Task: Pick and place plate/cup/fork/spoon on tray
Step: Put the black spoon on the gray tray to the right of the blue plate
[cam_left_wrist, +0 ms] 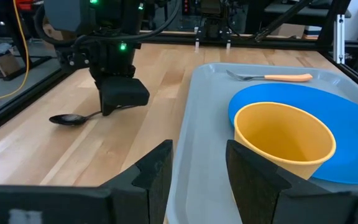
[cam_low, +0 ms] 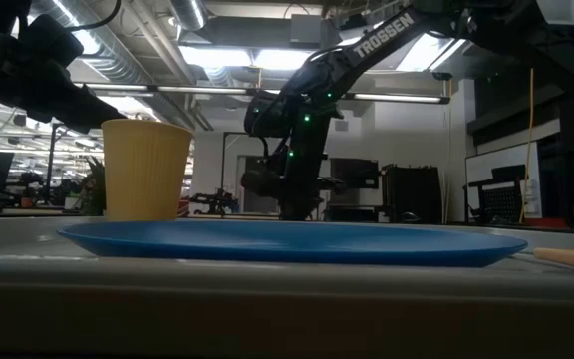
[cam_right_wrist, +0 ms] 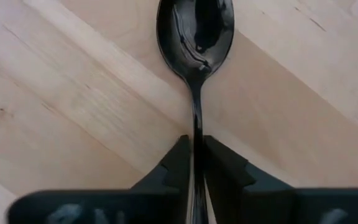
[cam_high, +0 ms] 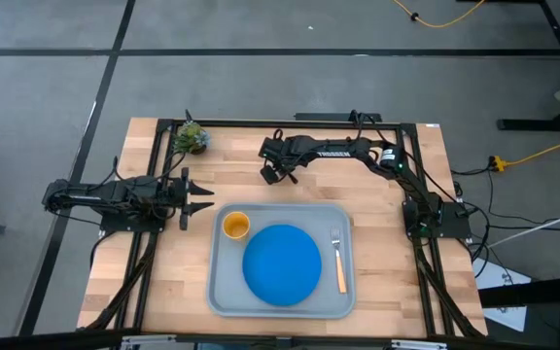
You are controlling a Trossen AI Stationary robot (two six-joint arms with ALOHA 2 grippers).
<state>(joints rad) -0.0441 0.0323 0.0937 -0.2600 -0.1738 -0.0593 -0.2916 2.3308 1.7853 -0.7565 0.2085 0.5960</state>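
Your right end effector pinches the small dark all-metal spoon by its thin handle; the heavier bowl ahead could swing or slip free.

The left end effector waits open.

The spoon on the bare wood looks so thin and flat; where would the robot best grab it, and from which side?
By its thin handle, from straight above. The spoon lies flat on the table, bowl up, so its wide bowl offers no purchase, while the narrow handle fits between two fingers. The right pincer shows this: its fingers sit on either side of the handle, closed on it. The left pincer waits open beside the tray.
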